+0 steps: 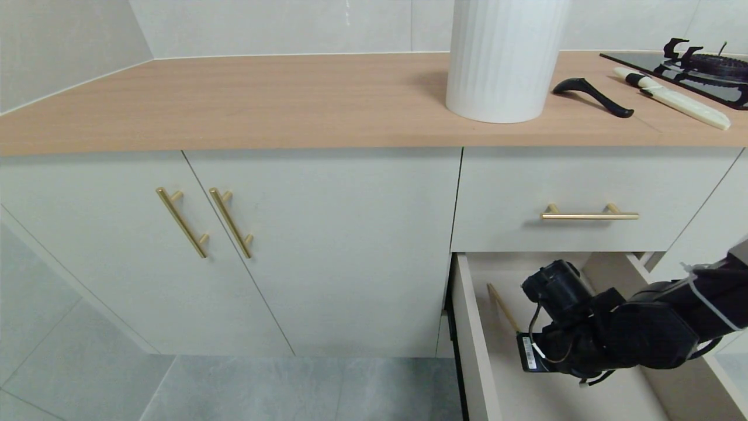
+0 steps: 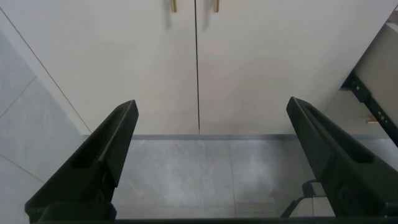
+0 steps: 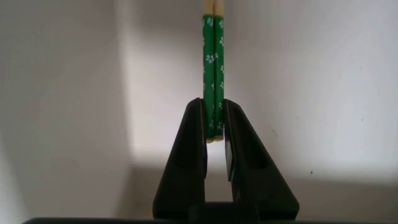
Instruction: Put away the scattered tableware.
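Lower drawer (image 1: 474, 351) stood pulled open with the right gripper (image 3: 215, 127) inside it, close to its left wall. The left gripper (image 2: 211, 109) hung spread wide and empty, facing the cabinet doors (image 2: 249, 62). The right fingers were pinched tight on the green end of the chopsticks (image 3: 213, 62); gripped so near the end, the pair could likely pivot, snag the wall, or scatter on release.

Right arm (image 1: 660, 327) comes in from the robot's right, forearm angled downward, wrist low. Right gripper (image 3: 214, 112) has its two black fingers pinched tight on the green ends of a pair of chopsticks (image 3: 213, 56). Left gripper (image 2: 211, 107) faces the cabinet doors, its dark fingers (image 2: 112, 155) spread wide apart
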You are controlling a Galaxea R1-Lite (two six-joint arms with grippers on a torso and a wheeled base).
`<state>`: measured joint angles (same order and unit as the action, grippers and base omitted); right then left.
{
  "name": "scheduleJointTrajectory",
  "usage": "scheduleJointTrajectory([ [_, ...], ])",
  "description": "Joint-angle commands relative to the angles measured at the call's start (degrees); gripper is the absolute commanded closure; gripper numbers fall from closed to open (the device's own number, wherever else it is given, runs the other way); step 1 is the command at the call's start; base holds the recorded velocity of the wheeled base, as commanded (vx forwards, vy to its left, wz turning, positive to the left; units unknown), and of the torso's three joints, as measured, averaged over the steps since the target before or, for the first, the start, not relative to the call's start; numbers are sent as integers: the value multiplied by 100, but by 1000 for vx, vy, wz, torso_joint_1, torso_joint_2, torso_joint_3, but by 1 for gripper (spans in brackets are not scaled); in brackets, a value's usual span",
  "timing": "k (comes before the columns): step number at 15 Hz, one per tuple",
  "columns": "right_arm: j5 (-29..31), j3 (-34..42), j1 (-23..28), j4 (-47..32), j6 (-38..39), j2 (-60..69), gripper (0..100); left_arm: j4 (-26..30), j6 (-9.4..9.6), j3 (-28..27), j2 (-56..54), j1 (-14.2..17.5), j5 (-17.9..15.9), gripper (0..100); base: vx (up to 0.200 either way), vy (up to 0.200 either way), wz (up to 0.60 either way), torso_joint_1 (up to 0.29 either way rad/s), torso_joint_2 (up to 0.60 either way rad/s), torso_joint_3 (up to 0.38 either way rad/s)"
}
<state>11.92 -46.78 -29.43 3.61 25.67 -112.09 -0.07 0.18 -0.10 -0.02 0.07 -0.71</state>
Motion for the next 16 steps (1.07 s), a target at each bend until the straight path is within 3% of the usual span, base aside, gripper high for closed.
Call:
scheduleJointTrajectory([
  [1, 38, 19, -2, 26, 8, -471, 100, -1, -1, 1, 2, 1, 0, 0, 0, 0, 0, 0, 0, 0],
  [8, 47, 63, -2, 307, 8, -577, 100, -1, -1, 1, 2, 1, 0, 0, 0, 0, 0, 0, 0, 0],
  [9, 47, 90, -2, 316, 8, -568, 0, -1, -1, 1, 2, 1, 0, 0, 0, 0, 0, 0, 0, 0],
  [16, 38, 195, -2, 290, -36, 38, 0, -1, -1, 1, 2, 1, 0, 0, 0, 0, 0, 0, 0, 0],
])
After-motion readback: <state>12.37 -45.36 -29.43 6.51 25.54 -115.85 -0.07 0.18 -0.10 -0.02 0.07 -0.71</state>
